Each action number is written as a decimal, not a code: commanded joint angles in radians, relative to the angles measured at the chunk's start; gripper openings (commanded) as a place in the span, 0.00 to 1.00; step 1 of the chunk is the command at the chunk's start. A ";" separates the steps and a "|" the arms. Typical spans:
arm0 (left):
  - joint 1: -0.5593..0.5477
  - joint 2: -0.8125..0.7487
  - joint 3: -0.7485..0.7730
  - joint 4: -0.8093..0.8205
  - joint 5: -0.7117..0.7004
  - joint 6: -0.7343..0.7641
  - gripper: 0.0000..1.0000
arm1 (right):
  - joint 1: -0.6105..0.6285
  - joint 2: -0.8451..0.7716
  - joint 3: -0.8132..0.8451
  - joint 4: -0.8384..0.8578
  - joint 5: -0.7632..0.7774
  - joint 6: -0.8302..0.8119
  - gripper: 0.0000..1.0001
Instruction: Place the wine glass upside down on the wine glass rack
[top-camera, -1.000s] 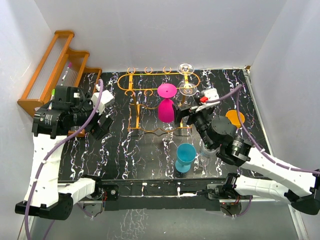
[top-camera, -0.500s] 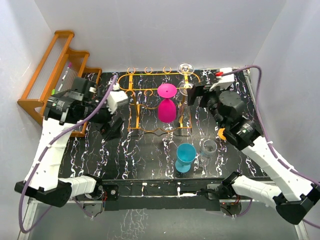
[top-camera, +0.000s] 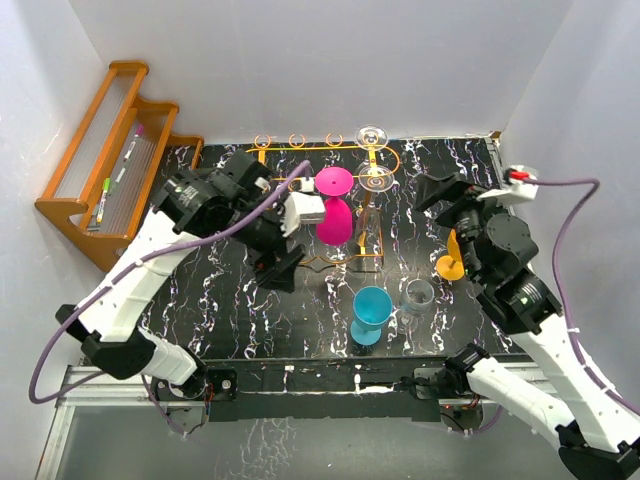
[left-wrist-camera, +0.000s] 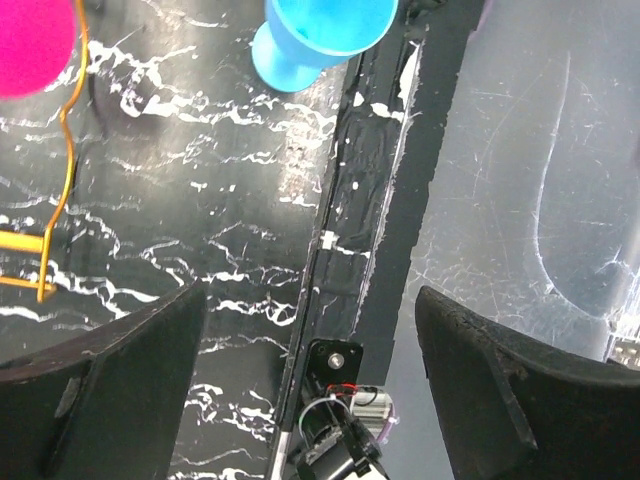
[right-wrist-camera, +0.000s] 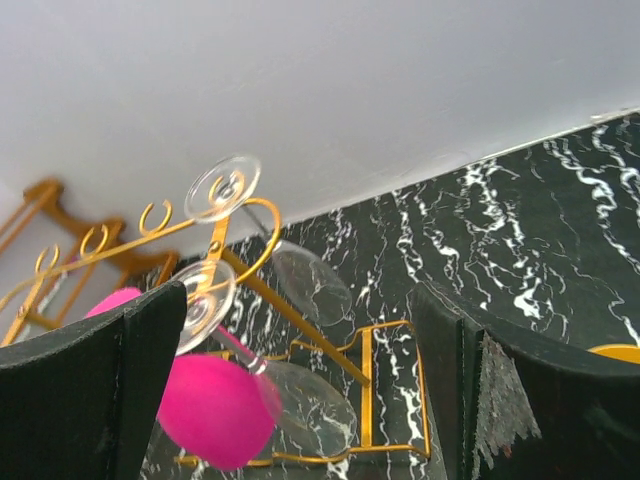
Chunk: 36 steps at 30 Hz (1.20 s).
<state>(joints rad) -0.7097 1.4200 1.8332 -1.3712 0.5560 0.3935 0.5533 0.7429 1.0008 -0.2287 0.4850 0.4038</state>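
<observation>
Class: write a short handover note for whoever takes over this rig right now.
Left gripper: open, empty, above the table near its front edge.
Right gripper: open, empty, facing the wine glass rack.
Done: pink glass and two clear glasses hang upside down on the rack.
Left: blue glass, loose clear glass and orange glass are on the table, off the rack, not yet hung.

White walls (top-camera: 300, 60) enclose a black marbled table (top-camera: 230, 320), wooden stepped rack (top-camera: 128, 70) at left.
</observation>
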 joint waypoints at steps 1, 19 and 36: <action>-0.104 0.044 0.049 0.038 -0.034 -0.063 0.81 | -0.006 -0.074 -0.014 -0.010 0.201 0.152 0.98; -0.288 0.169 0.004 0.368 -0.282 -0.207 0.64 | -0.332 0.190 0.088 -0.122 -0.103 0.207 0.97; -0.330 0.193 -0.194 0.556 -0.178 -0.304 0.60 | -0.530 0.027 0.028 -0.197 -0.400 0.188 0.94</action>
<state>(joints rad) -1.0195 1.6135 1.6642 -0.8780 0.3599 0.1211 0.0250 0.8162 1.0199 -0.4114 0.0826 0.6239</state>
